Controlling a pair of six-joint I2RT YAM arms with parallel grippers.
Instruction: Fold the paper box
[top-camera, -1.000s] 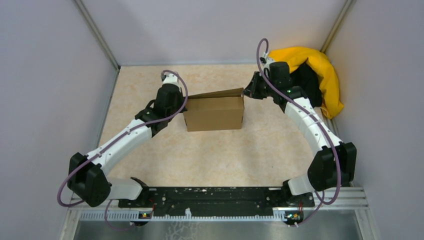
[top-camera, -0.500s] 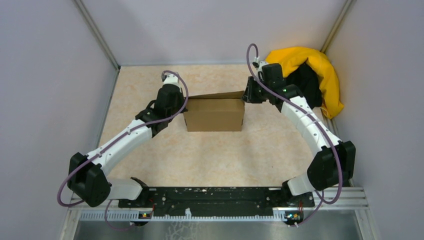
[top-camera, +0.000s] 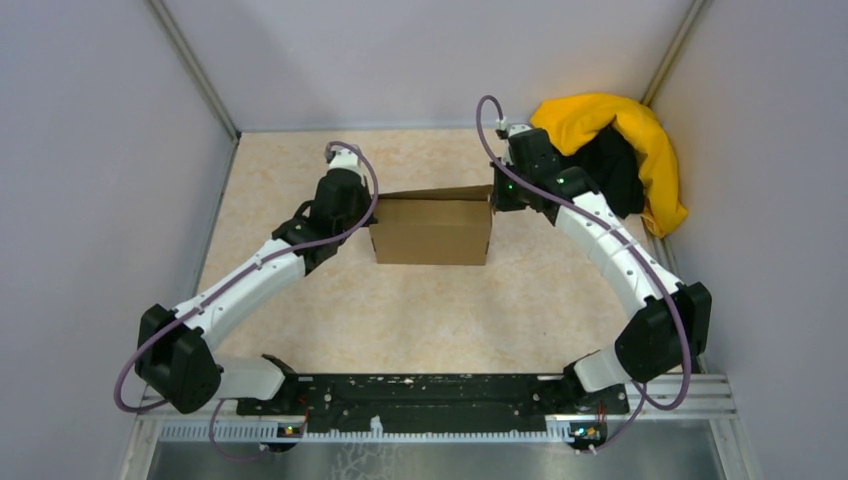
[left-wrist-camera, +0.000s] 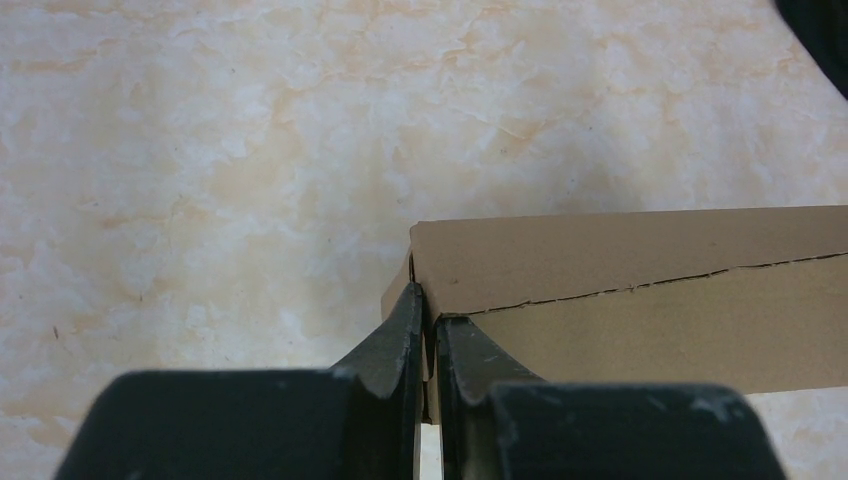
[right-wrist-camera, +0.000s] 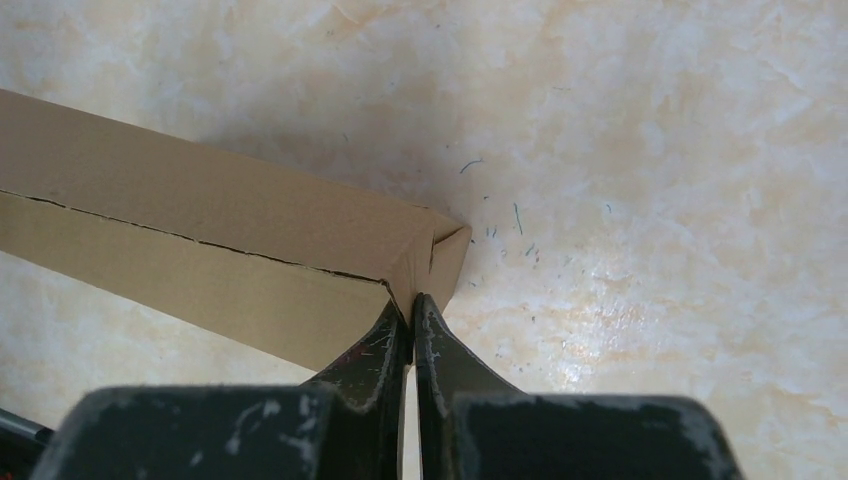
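Toward the far middle of the desk (top-camera: 430, 320): paper box (top-camera: 430, 232), plain brown cardboard, rectangular, thin cut seam along one face. Left end effector (left-wrist-camera: 427, 320) pinched tight on its left edge, right end effector (right-wrist-camera: 411, 315) likewise on its right corner. Yellow-and-black cloth heap (top-camera: 640, 140) far right.

Yellow-and-black cloth heap (top-camera: 625, 150) (far right corner).

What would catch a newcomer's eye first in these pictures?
The brown paper box in the middle of the table, pinched at both ends: the left gripper is shut on its left corner, the right gripper on its right corner. Next, the bright yellow-and-black cloth heap in the far right corner.
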